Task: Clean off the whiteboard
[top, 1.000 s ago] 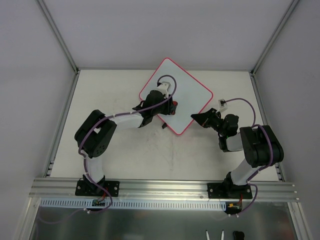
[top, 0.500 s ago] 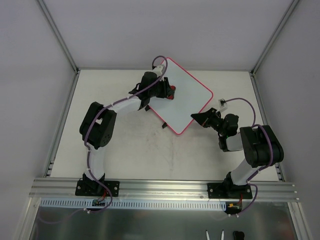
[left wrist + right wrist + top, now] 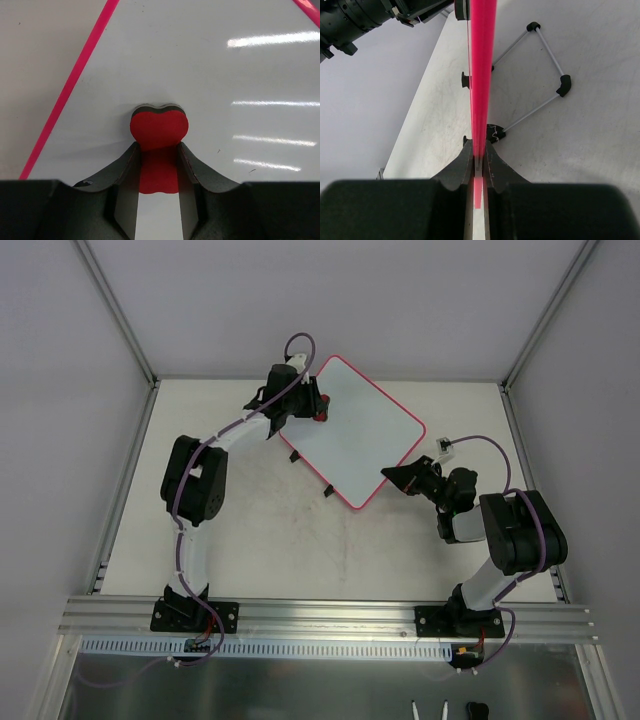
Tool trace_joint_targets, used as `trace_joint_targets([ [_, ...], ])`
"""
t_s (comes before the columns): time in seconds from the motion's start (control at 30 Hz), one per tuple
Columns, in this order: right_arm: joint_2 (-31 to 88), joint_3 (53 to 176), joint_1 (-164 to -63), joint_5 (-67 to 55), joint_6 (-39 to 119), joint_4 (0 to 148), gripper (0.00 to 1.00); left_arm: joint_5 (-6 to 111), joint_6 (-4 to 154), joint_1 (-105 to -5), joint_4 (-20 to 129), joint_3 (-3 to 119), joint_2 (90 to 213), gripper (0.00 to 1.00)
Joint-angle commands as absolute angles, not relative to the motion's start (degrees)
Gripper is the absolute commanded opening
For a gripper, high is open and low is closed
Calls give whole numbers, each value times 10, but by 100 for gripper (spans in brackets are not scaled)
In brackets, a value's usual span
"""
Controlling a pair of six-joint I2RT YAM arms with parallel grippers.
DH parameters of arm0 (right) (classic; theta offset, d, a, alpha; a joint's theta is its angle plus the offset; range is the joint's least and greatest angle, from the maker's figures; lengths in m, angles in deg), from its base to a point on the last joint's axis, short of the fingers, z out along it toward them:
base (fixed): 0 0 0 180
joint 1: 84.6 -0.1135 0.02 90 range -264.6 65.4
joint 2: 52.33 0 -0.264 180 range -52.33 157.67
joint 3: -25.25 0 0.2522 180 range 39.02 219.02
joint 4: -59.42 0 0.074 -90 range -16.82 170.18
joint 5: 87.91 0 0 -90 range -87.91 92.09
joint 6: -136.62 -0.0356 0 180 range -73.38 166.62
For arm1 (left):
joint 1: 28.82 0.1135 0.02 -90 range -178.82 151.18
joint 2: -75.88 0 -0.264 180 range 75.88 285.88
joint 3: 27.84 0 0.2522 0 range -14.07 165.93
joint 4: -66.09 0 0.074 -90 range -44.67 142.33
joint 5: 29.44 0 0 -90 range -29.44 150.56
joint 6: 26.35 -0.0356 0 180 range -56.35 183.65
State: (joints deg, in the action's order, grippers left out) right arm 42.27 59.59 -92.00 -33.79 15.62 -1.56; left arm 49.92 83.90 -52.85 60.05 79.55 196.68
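Note:
The whiteboard (image 3: 360,435) lies tilted like a diamond at the back middle of the table, white with a pink rim. My left gripper (image 3: 318,408) is shut on the red eraser (image 3: 322,414) and holds it on the board near its far-left edge. In the left wrist view the eraser (image 3: 159,129) sits between the fingers (image 3: 125,165) and presses on the board (image 3: 210,65), which shows only tiny specks. My right gripper (image 3: 392,476) is shut on the board's right rim. In the right wrist view it (image 3: 479,152) clamps the pink edge (image 3: 481,75).
A thin wire stand with black feet (image 3: 555,55) lies under the board, and its feet stick out at the near-left edge (image 3: 328,490). The enclosure's grey walls stand on three sides. An aluminium rail (image 3: 320,615) runs along the near edge.
My left gripper has moved with the eraser across the board from its near-left part to the far-left edge. The right arm and the board have not moved.

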Motion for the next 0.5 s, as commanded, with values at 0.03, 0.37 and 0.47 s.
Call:
trace_joint_targets([
  [0.03,420,613,-928,-355,179,-94,0,487,819,-558,582,809,1967,17],
  [0.37,420,613,-930,-355,178,-93,0,511,821,-634,574,773,1930,17],
  [0.47,418,613,-929,-355,179,-93,0,505,829,-652,572,764,1927,17],
])
